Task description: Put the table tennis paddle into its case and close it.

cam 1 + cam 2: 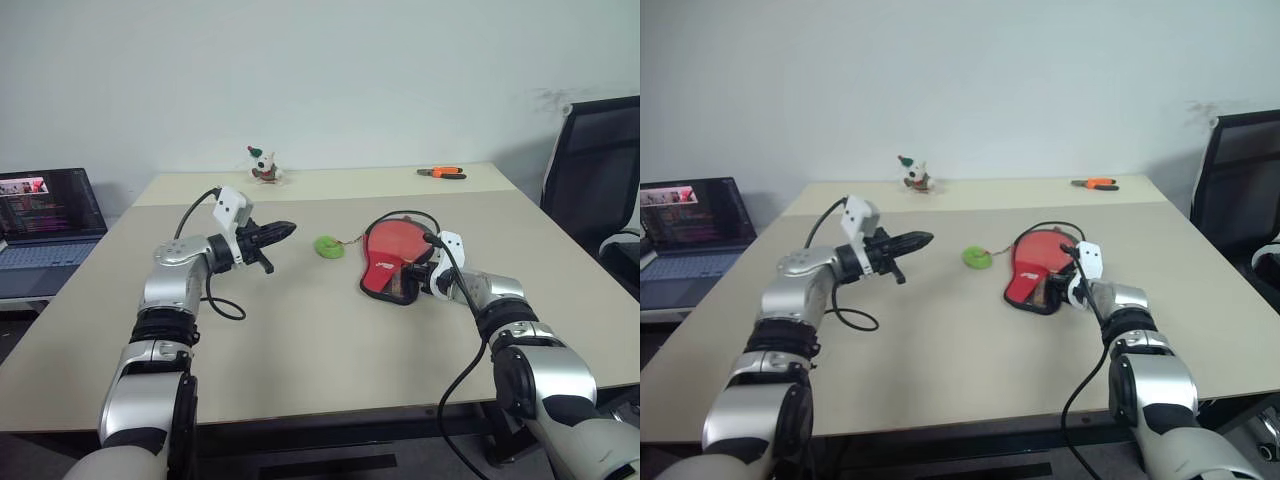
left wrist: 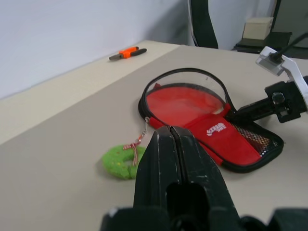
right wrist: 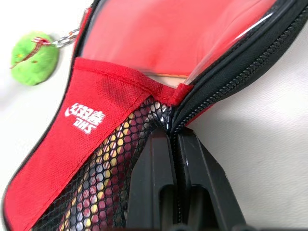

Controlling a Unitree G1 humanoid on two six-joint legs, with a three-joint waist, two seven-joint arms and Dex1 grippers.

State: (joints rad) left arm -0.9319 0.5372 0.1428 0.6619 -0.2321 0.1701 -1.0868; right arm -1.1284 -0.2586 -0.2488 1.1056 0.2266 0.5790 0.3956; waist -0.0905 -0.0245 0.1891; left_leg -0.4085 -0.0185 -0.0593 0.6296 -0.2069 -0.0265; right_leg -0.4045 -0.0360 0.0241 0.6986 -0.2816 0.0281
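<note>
One case (image 1: 392, 262) lies right of centre in the head view, on the table (image 1: 300, 340), with one red paddle (image 2: 185, 103) inside it showing through the clear and mesh side, and one green fuzzy tag (image 1: 329, 246) on a short chain just to its left. The right gripper (image 3: 174, 137) has its two fingers pinched together on the case's zipper edge at the handle end. The left gripper (image 1: 283, 232) hovers at centre-left, fingers pressed together on nothing; at the frame's top sit one small toy (image 1: 263, 166) and one pair of orange-handled pliers (image 1: 441, 172), at the left edge one laptop (image 1: 45, 225).
</note>
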